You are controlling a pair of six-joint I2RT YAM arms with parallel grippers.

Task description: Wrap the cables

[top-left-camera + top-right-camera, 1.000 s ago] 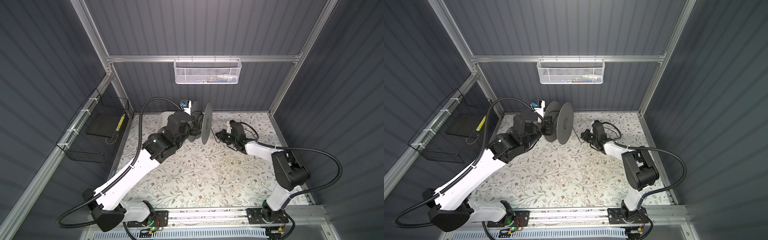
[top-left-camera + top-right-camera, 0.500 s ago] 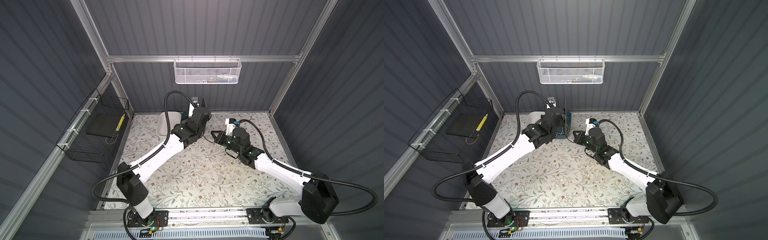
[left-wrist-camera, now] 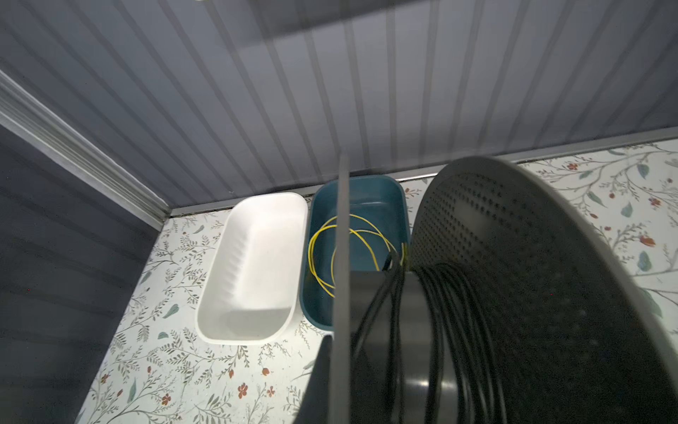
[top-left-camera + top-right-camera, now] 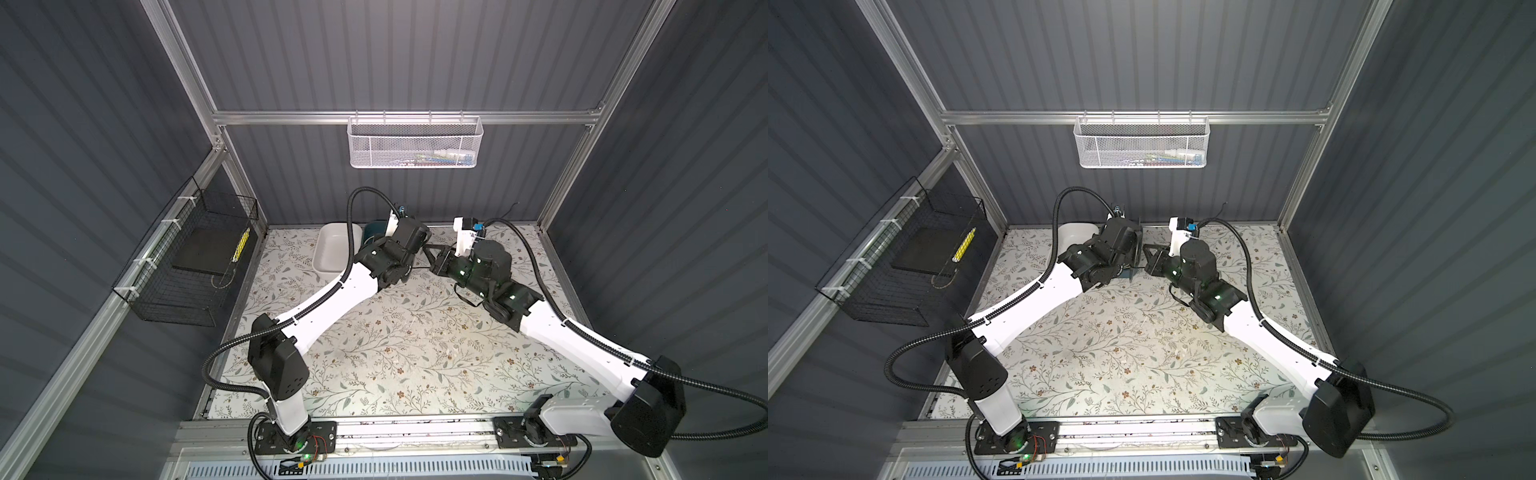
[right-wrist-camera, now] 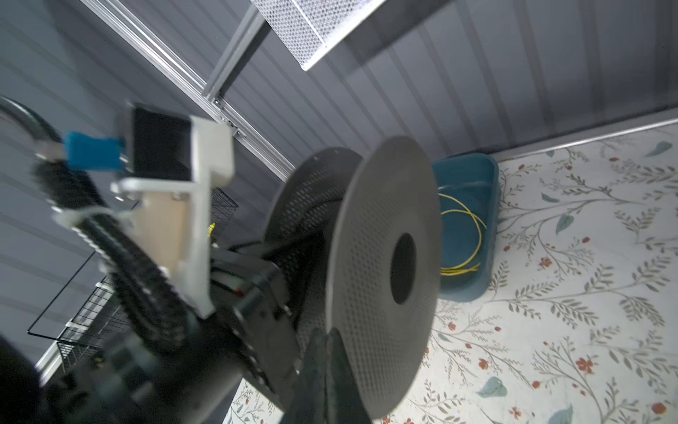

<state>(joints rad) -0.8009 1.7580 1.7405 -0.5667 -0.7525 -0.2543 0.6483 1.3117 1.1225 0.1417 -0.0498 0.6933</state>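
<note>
Turns of black wire [image 3: 440, 293] sit wound on the spool [image 5: 381, 271], which my left hand [image 3: 337, 381] clamps by its rim. My right hand [image 5: 330, 367] is pinched shut beside it, on the wire or not I cannot tell. Yellow wire [image 3: 311, 253] lies loose in the teal tub [image 3: 367, 191], not yet wound.

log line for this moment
left gripper: shut on spool | right gripper: shut by spool | black cable: wound on spool | yellow wire: in teal bin

No legible txt, labels, nos. or signs anywhere.
</note>
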